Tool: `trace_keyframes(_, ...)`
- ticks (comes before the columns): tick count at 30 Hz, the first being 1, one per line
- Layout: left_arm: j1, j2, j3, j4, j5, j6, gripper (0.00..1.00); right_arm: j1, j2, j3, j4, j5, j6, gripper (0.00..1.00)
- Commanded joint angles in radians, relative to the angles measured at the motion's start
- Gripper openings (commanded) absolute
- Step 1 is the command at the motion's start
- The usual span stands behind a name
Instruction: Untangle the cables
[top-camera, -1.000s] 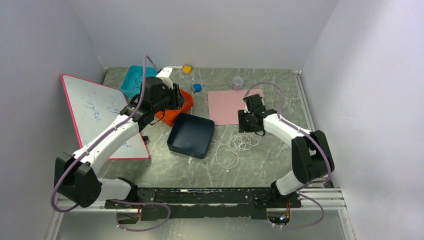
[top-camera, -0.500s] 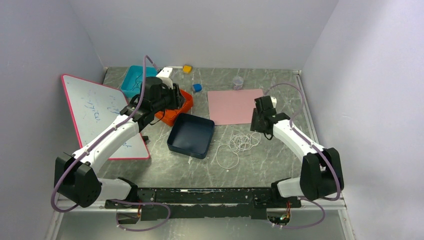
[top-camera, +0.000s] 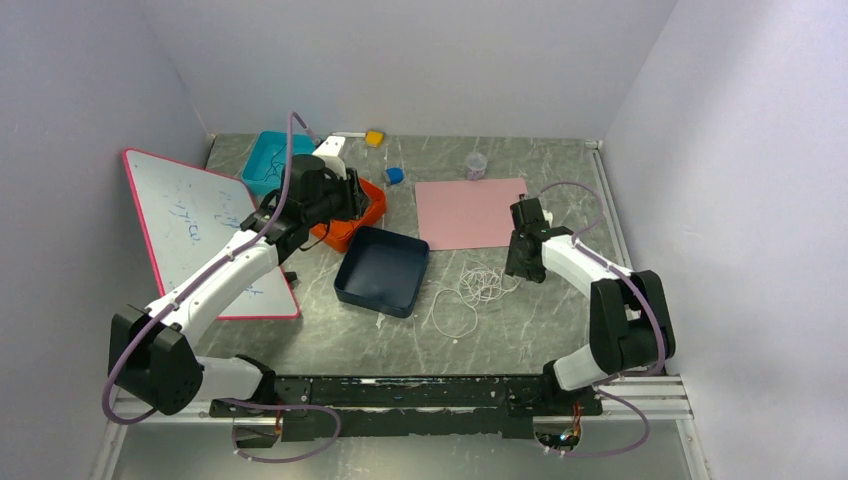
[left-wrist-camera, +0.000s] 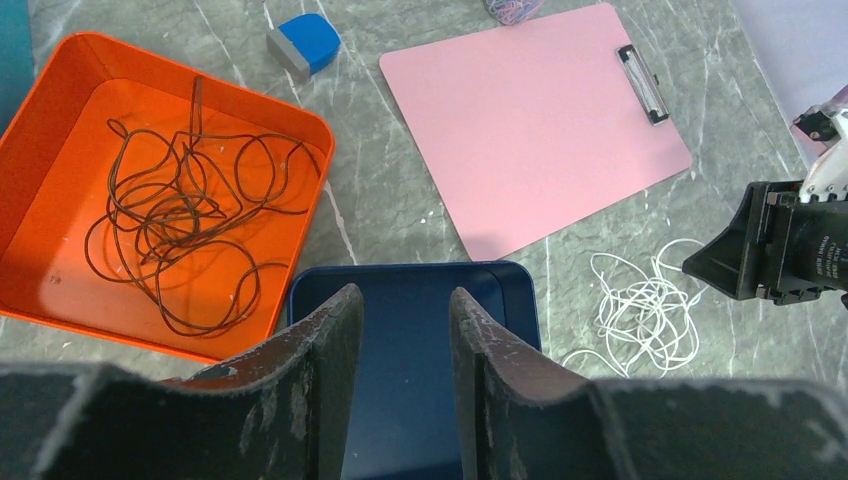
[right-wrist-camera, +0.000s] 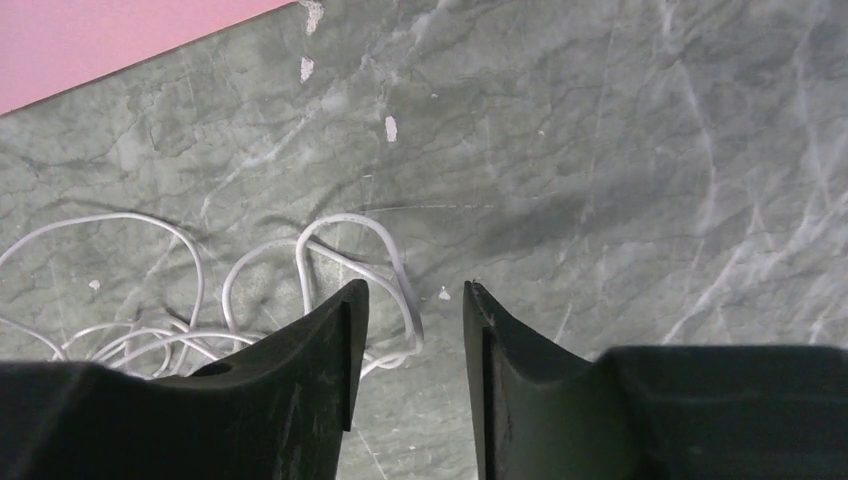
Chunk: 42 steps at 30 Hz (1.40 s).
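Observation:
A white cable (top-camera: 478, 289) lies in loose loops on the table right of the dark blue tray (top-camera: 384, 270). It also shows in the left wrist view (left-wrist-camera: 640, 310) and the right wrist view (right-wrist-camera: 300, 270). A dark brown cable (left-wrist-camera: 190, 215) lies tangled in the orange tray (left-wrist-camera: 55, 290). My right gripper (top-camera: 520, 268) is open and empty, low over the white cable's right edge, one loop between its fingers (right-wrist-camera: 410, 300). My left gripper (left-wrist-camera: 405, 310) is open and empty, held up behind the blue tray's far rim, over the orange tray's right side.
A pink clipboard (top-camera: 470, 212) lies behind the white cable. A teal bin (top-camera: 268, 160), a whiteboard (top-camera: 205, 225), a blue eraser (top-camera: 395, 176), a yellow block (top-camera: 375, 138) and a small cup (top-camera: 476, 165) sit at the back and left.
My right gripper swung right and came down toward the white cable's right edge. The left arm has not moved.

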Motion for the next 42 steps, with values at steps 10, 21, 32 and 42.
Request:
trace_keyframes(10, -0.007, -0.023, -0.011, 0.043, 0.025, -0.021, 0.44, -0.011, -0.066, 0.001, 0.063, -0.056, -0.024, 0.03)
trace_keyframes(21, -0.094, 0.089, 0.074, 0.108, 0.087, -0.035, 0.5, -0.011, -0.307, 0.031, 0.14, -0.274, -0.142, 0.0)
trace_keyframes(32, -0.243, 0.309, 0.145, 0.336, 0.191, -0.134, 0.56, -0.011, -0.467, 0.125, 0.137, -0.399, -0.178, 0.0)
trace_keyframes(42, -0.29, 0.392, 0.17, 0.497, 0.284, -0.184, 0.59, -0.011, -0.517, 0.155, 0.177, -0.523, -0.177, 0.0)
